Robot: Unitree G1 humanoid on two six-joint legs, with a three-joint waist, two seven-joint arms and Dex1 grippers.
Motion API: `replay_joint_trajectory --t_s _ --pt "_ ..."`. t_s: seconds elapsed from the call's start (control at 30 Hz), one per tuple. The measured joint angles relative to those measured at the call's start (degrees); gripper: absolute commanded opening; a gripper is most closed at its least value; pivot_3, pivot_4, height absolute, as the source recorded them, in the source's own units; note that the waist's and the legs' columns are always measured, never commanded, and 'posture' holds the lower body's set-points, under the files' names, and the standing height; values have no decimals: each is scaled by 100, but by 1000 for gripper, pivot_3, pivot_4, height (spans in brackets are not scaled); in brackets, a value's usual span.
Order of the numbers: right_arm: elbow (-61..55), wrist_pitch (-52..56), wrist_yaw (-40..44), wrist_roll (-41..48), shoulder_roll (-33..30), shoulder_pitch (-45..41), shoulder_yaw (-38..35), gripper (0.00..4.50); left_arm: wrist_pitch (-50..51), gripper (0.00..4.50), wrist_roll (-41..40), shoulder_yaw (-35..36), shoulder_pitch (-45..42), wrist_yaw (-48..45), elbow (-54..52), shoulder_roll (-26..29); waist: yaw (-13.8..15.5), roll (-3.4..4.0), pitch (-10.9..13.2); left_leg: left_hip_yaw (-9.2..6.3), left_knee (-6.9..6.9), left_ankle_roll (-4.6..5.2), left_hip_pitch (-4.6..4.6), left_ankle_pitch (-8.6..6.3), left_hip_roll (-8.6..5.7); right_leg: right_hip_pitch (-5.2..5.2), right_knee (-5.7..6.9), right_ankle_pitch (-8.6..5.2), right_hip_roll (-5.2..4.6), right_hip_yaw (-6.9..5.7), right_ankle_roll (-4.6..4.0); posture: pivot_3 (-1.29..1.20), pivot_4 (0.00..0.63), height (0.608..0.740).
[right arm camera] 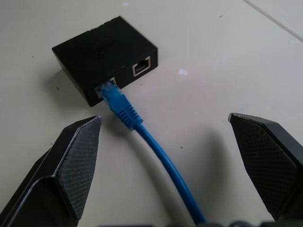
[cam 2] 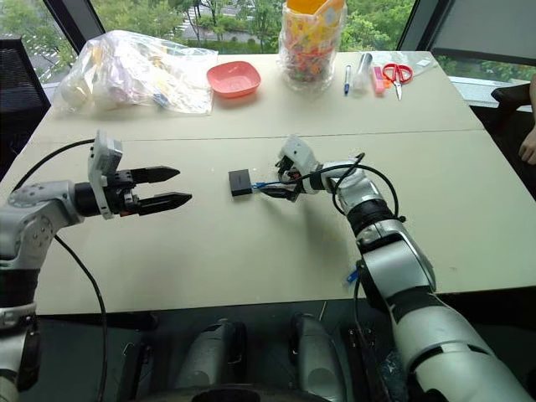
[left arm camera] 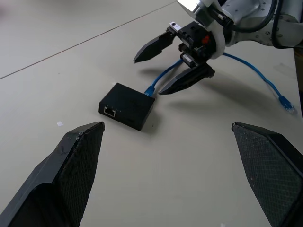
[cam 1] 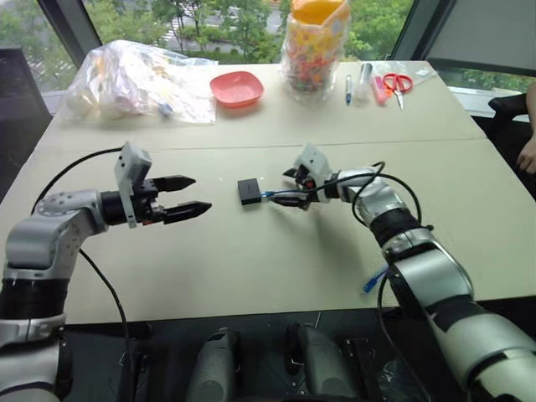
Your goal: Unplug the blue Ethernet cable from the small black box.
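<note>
1. Where the pale table (cam 1: 251,268) fills the middle of the head view, the small black box (cam 1: 249,191) lies flat just left of centre, an empty port showing on one side.
2. The blue Ethernet cable (right arm camera: 156,151): its plug is seated in a port of the box; the cord leaves toward the right of the frame, passes under the right arm, and its free end hangs at the table's near edge, lower right.
3. The right gripper (cam 1: 288,188): right of centre, just beside the box, fingers spread wide and released, one finger on either side of the cable near the plug. Nothing is grasped; the fingers are clear of the cord and the box.
4. The left gripper (cam 1: 189,197): left of centre, pointing toward the box but well apart from it, fingers open and empty.
5. A pink bowl (cam 1: 237,88): upper centre of the frame, on the far part of the table.
6. A clear plastic bag (cam 1: 138,82) with mixed contents: upper left.
7. A clear jar (cam 1: 316,50) with colourful contents and an orange top: upper centre, right of the bowl.
8. Red-handled scissors (cam 1: 397,83) with pens beside them: upper right.
9. A person's hand (cam 1: 528,155): at the right edge of the frame, beyond the table's side.
</note>
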Motion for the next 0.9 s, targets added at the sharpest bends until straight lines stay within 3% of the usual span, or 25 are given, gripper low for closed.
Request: replay_joint_trajectory --t_s 0.3,0.4,0.5,0.67,0.8,0.9 --pt "893 -775 393 -787 418 -468 114 59 265 4500 -284 583 895 729 -902 -80 -18 0 -5 -1 2 -27 56 14 30 36 20 -10 8 1 -23 0 150 740" --pt "893 -1082 199 -1069 408 -479 188 59 243 4500 -273 548 813 741 -786 -92 -8 2 -5 -2 2 -35 79 17 36 54 21 -9 15 0 -34 0 150 740" --pt "757 -1756 -543 -1608 291 -443 510 59 71 4500 -156 446 367 720 -166 -233 29 3 -5 -3 2 -50 94 9 36 73 17 -9 12 -3 -37 0 150 740" --pt "51 -3087 -2341 -2636 -459 72 950 59 -628 4500 441 40 -1017 699 1938 -786 133 5 -3 9 5 -43 78 16 26 77 -1 -8 -5 -5 -34 0 150 740" --pt "-938 -3456 -2973 -2861 -822 558 920 59 -1079 4500 807 -370 -2137 122 3591 -1259 93 0 -5 35 7 -29 -8 21 -6 -11 18 9 -7 4 -6 0 150 740" --pt "-1658 -3481 -3392 -3113 -974 797 920 59 -1336 4500 984 -499 -2965 -315 4725 -1598 25 -2 -3 40 0 -52 -8 35 -5 -14 18 5 -1 0 -2 0 150 740"
